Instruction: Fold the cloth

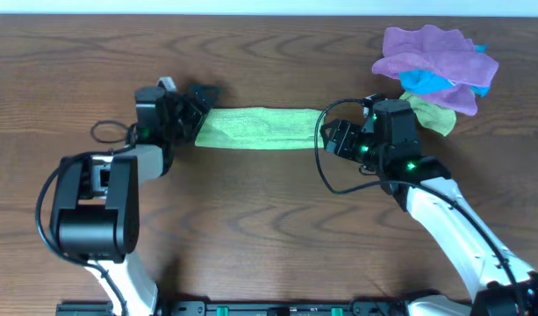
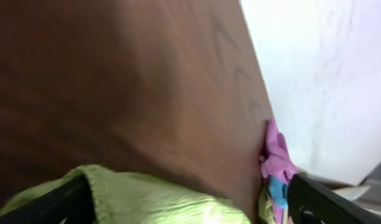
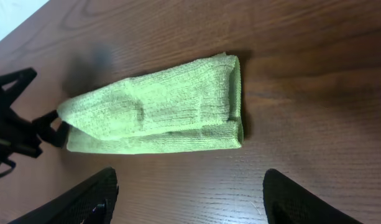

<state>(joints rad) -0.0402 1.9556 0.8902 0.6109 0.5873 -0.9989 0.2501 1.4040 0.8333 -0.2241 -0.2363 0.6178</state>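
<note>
Wooden table (image 1: 277,228). The cloth (image 1: 255,128) lies mid-table, already folded into a long, narrow strip. The purple and blue pile (image 1: 435,57) sits well beyond the cloth's right end. Left gripper (image 1: 198,114) is at the cloth's left end, fingers spread with fabric between them. Right gripper (image 1: 332,137) is just off the right end, spread and empty. Judged step: end-to-end fold. The next move needs a firm pinch on one end, carried over the other.
</note>
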